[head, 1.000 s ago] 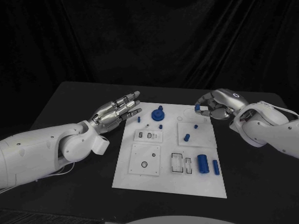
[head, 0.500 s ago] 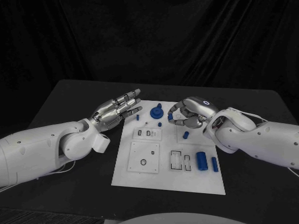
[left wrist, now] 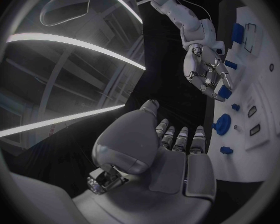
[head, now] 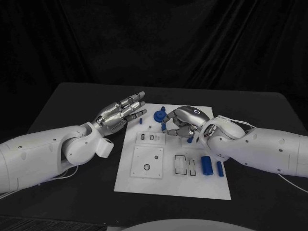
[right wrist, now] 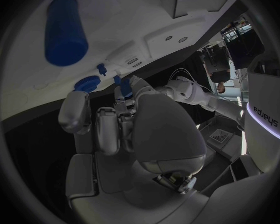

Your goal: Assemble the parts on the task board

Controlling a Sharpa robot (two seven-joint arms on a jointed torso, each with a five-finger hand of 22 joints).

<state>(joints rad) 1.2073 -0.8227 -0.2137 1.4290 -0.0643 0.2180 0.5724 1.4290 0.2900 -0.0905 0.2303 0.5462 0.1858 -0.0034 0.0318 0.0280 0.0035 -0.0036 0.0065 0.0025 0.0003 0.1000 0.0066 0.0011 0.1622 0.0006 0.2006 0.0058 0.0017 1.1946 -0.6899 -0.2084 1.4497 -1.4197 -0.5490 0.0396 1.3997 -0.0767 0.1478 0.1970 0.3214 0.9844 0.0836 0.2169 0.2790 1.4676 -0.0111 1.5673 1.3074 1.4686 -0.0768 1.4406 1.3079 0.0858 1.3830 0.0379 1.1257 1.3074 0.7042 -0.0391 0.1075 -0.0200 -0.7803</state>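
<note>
The white board (head: 148, 180) lay mid-table. My left hand (head: 118, 115) hovered just off its far left corner, fingers spread, holding nothing. My right hand (head: 183, 122) hung over its far end, pinching a small blue peg (left wrist: 224, 91) beside the round blue knob (head: 160, 115).

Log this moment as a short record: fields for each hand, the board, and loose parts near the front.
left hand: open, fingers spread, raised beside the task board's left edge, holding nothing
right hand: over the board's far half, fingers curled around a small blue part
task board: white plate, lying flat mid-table
blue knob: standing at the board's far end, near the right hand
blue cylinder: lying on the board's right side
</note>
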